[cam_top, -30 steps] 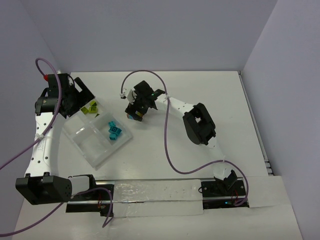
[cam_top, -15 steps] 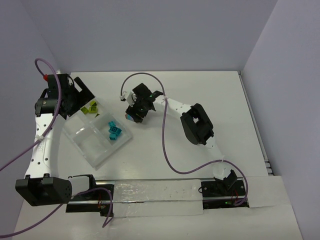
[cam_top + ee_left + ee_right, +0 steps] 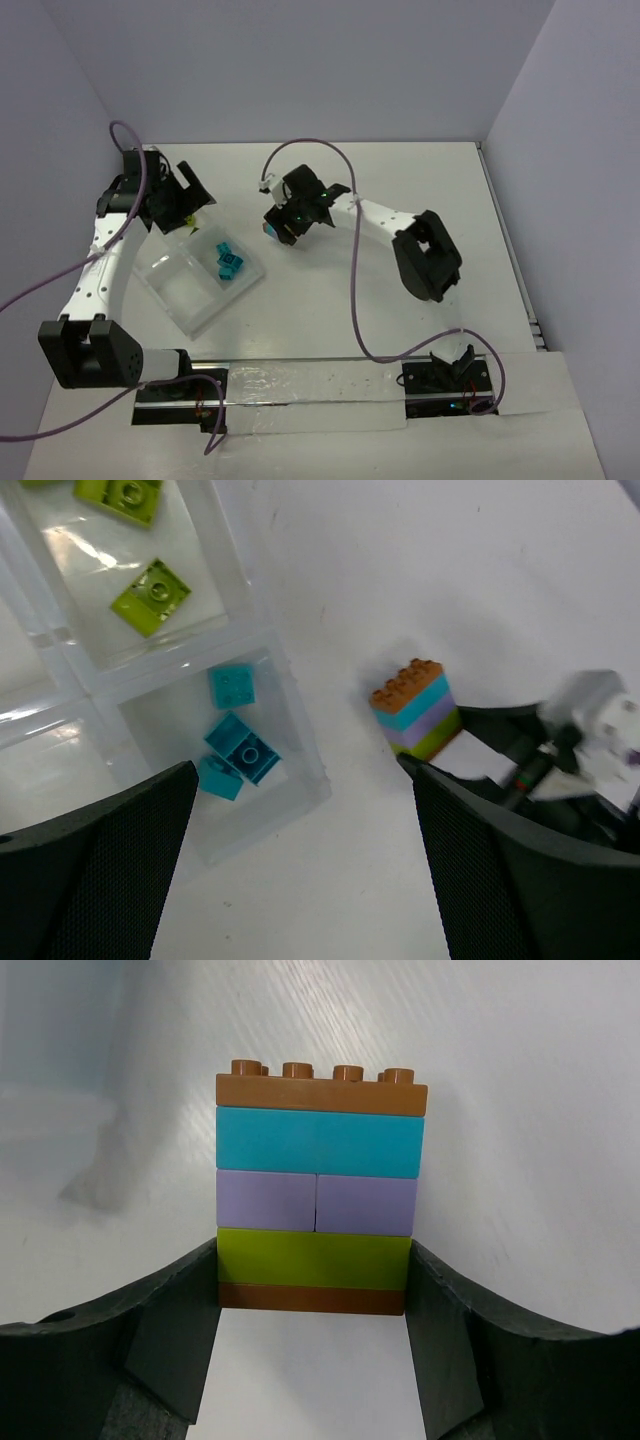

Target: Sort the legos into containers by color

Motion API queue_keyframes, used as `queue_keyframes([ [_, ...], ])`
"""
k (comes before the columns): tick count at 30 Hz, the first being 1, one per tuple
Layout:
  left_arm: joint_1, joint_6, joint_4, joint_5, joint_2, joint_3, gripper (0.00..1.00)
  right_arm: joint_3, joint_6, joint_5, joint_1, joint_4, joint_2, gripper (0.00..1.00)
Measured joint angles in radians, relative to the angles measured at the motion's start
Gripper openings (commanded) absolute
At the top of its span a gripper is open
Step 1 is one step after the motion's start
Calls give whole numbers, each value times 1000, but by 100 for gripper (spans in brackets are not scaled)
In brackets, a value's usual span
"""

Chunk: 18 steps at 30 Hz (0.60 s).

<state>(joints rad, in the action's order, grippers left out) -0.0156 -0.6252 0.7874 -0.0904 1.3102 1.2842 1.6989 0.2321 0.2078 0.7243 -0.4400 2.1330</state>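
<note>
- Stack (image 3: 318, 1190) (orange, teal, purple, lime, orange) pinched at its bottom layers by right gripper (image 3: 312, 1270), near tray (image 3: 265, 645) but apart from it.
- Right arm (image 3: 385, 215) stretched leftward across table (image 3: 400, 180).
- Left gripper (image 3: 303, 780) spread wide, holding nothing, over lime bricks' end of tray.

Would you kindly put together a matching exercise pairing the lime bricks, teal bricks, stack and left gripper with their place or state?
1. lime bricks
2. teal bricks
3. stack
4. left gripper

A. open
B. held by the right gripper
C. tray compartment nearest the stack
D. far tray compartment

Pairs: 1-D, 2-C, 3-B, 4-A
</note>
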Motion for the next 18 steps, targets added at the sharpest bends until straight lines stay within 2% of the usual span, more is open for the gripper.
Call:
queue_keyframes([
  [5, -73, 0, -30, -62, 80, 1, 96, -199, -39, -46, -5, 63, -276, 21],
  [12, -121, -35, -104, -302, 153, 20, 96, -457, -68, -58, -7, 190, -574, 25],
  [15, -166, -65, -154, -399, 193, 31, 96, -548, -80, -54, -1, 214, -654, 23],
  [18, -203, -97, -211, -487, 220, 31, 95, -566, -80, -56, 11, 216, -671, 23],
])
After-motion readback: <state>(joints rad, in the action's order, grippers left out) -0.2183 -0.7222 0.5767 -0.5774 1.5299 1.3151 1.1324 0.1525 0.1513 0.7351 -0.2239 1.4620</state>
